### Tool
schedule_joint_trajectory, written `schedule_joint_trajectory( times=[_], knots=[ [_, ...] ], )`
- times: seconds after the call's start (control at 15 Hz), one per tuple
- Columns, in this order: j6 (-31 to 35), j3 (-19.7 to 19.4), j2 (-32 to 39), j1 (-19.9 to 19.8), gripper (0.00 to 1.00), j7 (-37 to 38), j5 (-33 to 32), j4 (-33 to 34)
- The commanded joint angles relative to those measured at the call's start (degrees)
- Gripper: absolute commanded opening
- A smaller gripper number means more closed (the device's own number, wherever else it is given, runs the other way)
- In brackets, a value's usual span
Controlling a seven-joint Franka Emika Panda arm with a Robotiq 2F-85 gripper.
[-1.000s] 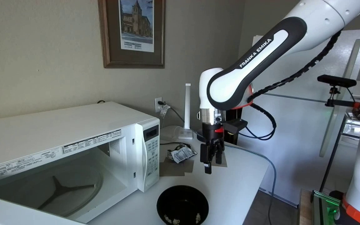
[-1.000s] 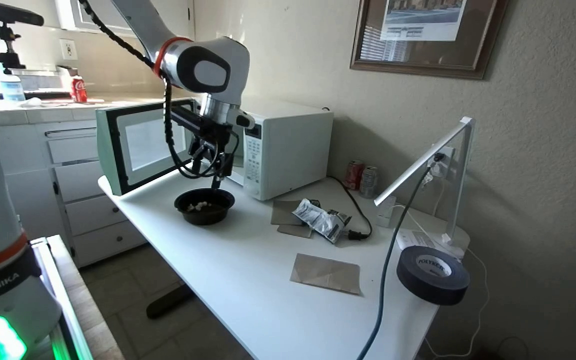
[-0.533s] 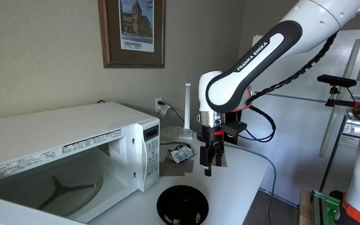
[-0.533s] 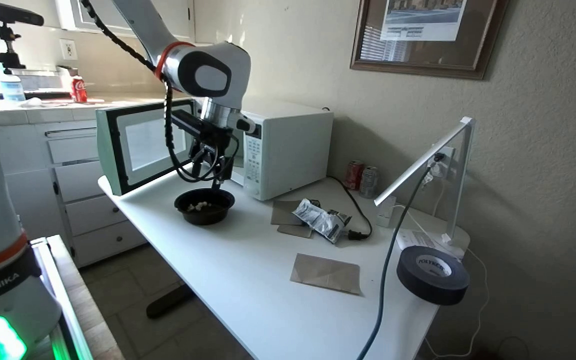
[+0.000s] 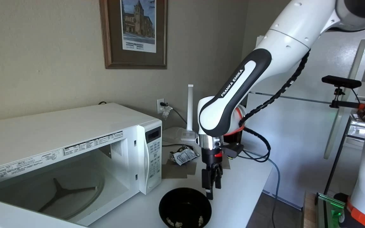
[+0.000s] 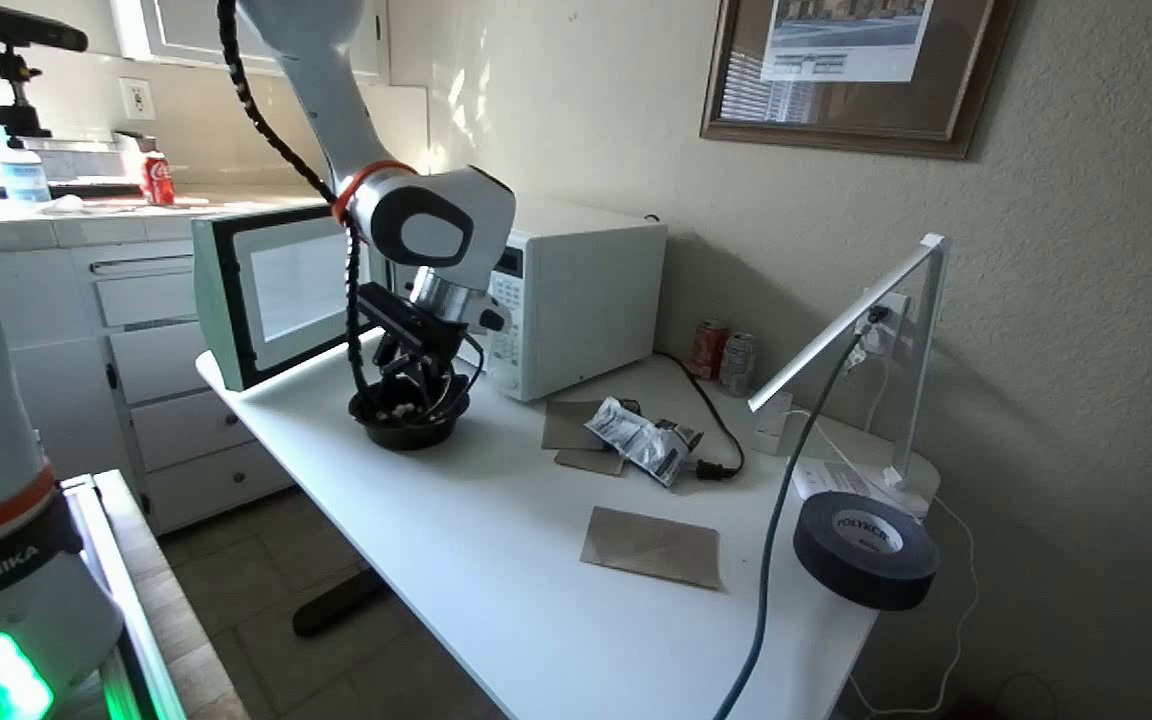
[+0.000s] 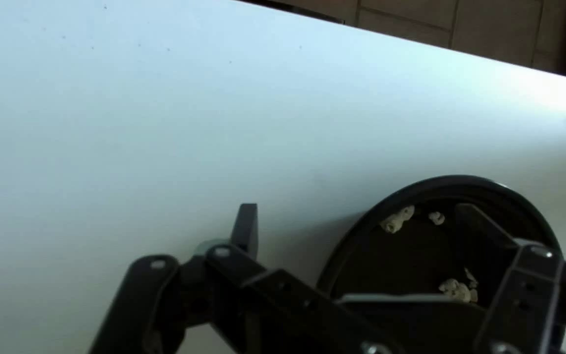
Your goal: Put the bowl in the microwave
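While the black bowl sits on the white counter, in from the long floor-side edge, with pale pieces inside, the gripper straddles its rim, fingers wide apart: one over the bowl's inside, the other beyond the rim; whether either touches it cannot be told. Toward the wall edge stands the microwave, its door wide open near a corner. A foil packet lies by brown sheets, and a red can stands near the wall edge.
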Motion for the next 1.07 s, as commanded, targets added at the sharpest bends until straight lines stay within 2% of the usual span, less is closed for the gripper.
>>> schedule_joint_trajectory(
  times=[0.0, 0.27, 0.33, 0.4, 0.47, 1.0],
  knots=[
    [2.40, 1.76, 5.96, -1.63, 1.00, -5.46, 3.29, 3.10],
    [3.78, 3.50, 9.00, -3.15, 1.00, -7.32, 5.60, 5.18],
    [3.92, 3.93, 9.54, -3.52, 0.75, -7.67, 6.04, 5.67],
    [4.25, 4.31, 9.98, -3.86, 0.74, -7.86, 6.54, 6.07],
    [4.06, 4.62, 10.33, -4.19, 0.68, -8.09, 6.89, 6.54],
    [3.69, 5.68, 12.34, -5.89, 0.05, -7.82, 7.53, 8.70]
  ],
)
